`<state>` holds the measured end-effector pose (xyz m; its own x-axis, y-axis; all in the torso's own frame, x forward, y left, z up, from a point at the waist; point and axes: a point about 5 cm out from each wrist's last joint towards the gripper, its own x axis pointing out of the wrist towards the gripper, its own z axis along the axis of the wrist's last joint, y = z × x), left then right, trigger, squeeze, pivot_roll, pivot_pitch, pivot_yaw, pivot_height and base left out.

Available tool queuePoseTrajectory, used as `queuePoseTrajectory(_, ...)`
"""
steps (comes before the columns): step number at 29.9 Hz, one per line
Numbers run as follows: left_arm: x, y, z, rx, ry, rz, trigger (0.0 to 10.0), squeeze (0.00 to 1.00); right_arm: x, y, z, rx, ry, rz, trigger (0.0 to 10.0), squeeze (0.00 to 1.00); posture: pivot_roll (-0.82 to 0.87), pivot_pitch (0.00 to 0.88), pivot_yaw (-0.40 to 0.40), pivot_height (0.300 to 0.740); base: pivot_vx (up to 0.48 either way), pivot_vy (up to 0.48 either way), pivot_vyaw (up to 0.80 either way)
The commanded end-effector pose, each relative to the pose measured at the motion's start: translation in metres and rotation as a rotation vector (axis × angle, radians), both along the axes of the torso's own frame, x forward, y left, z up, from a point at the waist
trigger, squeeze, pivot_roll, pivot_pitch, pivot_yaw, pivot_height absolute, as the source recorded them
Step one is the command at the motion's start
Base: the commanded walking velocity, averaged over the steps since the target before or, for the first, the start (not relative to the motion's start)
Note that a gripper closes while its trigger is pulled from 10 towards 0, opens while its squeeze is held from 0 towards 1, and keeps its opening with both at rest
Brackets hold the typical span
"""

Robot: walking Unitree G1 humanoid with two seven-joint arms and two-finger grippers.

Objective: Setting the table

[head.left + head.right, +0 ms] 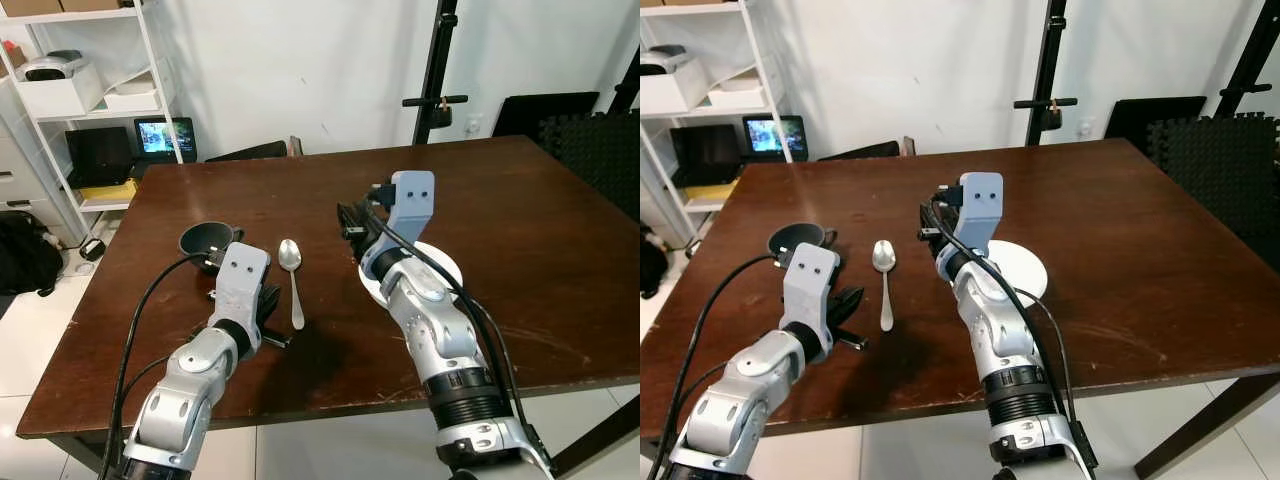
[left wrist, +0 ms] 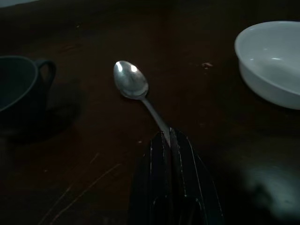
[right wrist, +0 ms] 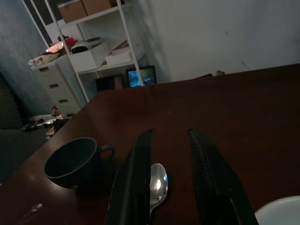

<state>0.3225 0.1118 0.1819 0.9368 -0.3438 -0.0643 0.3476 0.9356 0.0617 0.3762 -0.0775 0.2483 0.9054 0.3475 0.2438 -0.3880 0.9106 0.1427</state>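
1. a white shelving unit (image 1: 95, 100) holding boxes and a small lit screen (image 1: 165, 136) is noted at the far left, behind the brown wooden surface (image 1: 520, 230).
2. a dark mug (image 1: 208, 243) is found upright on the left part of the surface, its handle turned toward the spoon.
3. the left gripper (image 2: 168, 140) is recorded low over the surface, just in front of the mug; its jaws are pressed together, and the handle end of the spoon disappears at their tips. whether the handle is clamped between them or merely lies beneath cannot be told.
4. a metal spoon (image 1: 292, 275) is seen flat on the surface, bowl facing up and pointing away from the robot, between the mug and the white bowl and touching neither.
5. the right gripper (image 3: 168, 159) is held raised above the surface, right of the spoon, with jaws released and nothing between them; it is aimed toward the mug and spoon.
6. a white bowl (image 1: 1025, 268) is located upright on the surface near the middle, partly hidden behind the right arm.
7. a black stand (image 1: 437, 70) and dark foam panels (image 1: 595, 140) are observed behind the surface at the right.
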Motion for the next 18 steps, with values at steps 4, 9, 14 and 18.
queuePoseTrajectory(4,-0.0007,0.0044,-0.0046,-0.004,0.021,0.015,10.0,0.0,-0.002,0.0048,-0.0042,0.001,0.014,0.017,10.0,0.0,-0.01,0.088,0.131,0.74,0.0,0.0,0.0)
queuePoseTrajectory(9,-0.0005,0.0049,-0.0043,-0.01,0.019,0.018,10.0,0.0,-0.0024,0.0051,-0.005,0.001,0.014,0.017,10.0,0.0,-0.01,0.086,0.13,0.74,0.0,0.0,0.0)
queuePoseTrajectory(14,-0.0006,0.0049,-0.0042,-0.009,0.016,0.017,10.0,0.0,-0.0025,0.005,-0.0053,0.0,0.015,0.017,10.0,0.0,-0.01,0.086,0.13,0.74,0.0,0.0,0.0)
queuePoseTrajectory(18,-0.0007,0.0046,-0.004,-0.01,0.015,0.015,10.0,0.0,-0.0023,0.005,-0.0052,0.0,0.016,0.018,10.0,0.0,-0.01,0.088,0.129,0.74,0.0,0.0,0.0)
